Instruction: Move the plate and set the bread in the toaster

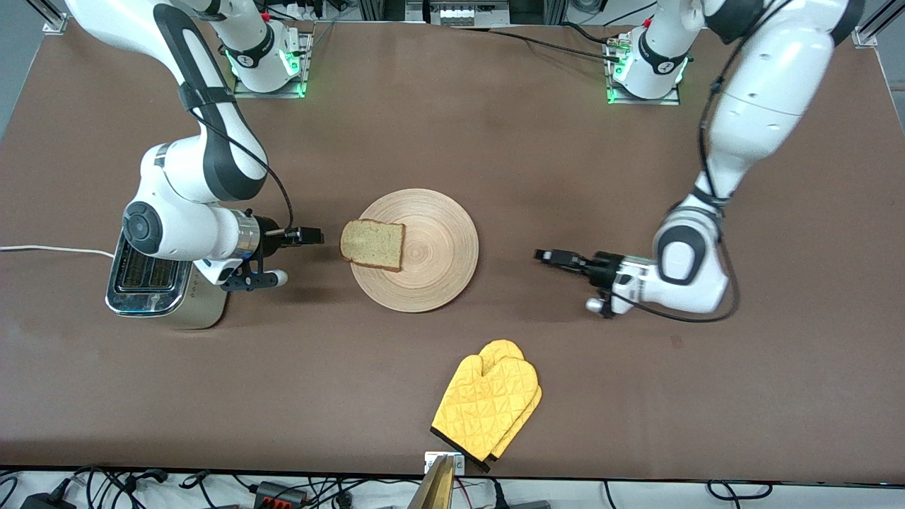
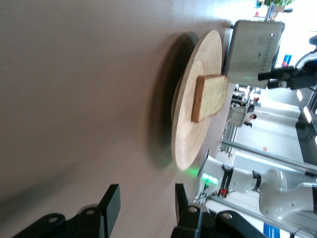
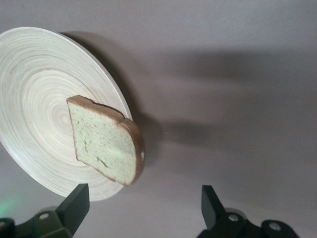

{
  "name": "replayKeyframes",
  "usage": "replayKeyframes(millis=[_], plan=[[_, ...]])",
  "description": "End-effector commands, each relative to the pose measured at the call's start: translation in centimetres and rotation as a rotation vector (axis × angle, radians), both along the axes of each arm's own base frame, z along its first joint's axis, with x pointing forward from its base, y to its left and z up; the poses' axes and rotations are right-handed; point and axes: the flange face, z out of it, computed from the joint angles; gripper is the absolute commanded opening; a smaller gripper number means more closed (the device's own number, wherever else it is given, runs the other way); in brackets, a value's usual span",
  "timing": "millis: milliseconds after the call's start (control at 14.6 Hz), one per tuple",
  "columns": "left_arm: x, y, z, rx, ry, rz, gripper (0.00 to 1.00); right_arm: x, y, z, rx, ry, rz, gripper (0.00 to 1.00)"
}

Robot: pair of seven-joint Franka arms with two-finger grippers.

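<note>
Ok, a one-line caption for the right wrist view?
Right gripper, open, faces the bread overhanging the plate rim.

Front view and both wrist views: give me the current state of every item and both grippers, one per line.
plate: flat on the table, untouched.
bread: lying on the plate, overhanging its rim toward the toaster.
toaster: upright, slots empty.
oven mitt: flat on the table, nearer the front camera than the plate.
right gripper: open, empty, beside the bread.
left gripper: open, empty, facing the plate.
</note>
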Motion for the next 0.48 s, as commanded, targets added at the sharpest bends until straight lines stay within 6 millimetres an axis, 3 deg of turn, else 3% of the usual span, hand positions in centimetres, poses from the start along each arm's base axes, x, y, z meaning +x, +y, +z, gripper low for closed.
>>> replayKeyframes(millis=[0, 137, 412], plan=[[1.9, 3.9, 4.9, 0.07, 0.033, -0.109, 0.52, -0.5, 1.0, -1.9, 0.048, 0.014, -0.034, 1.0], [2.6, 7.2, 8.2, 0.154, 0.072, -0.16, 0.52, -0.7, 1.3, -3.9, 0.096, 0.064, -0.083, 1.0], [1.9, 9.9, 16.9, 0.399, 0.058, -0.245, 0.53, -1.3, 2.1, -6.8, 0.118, 0.111, -0.087, 1.0]])
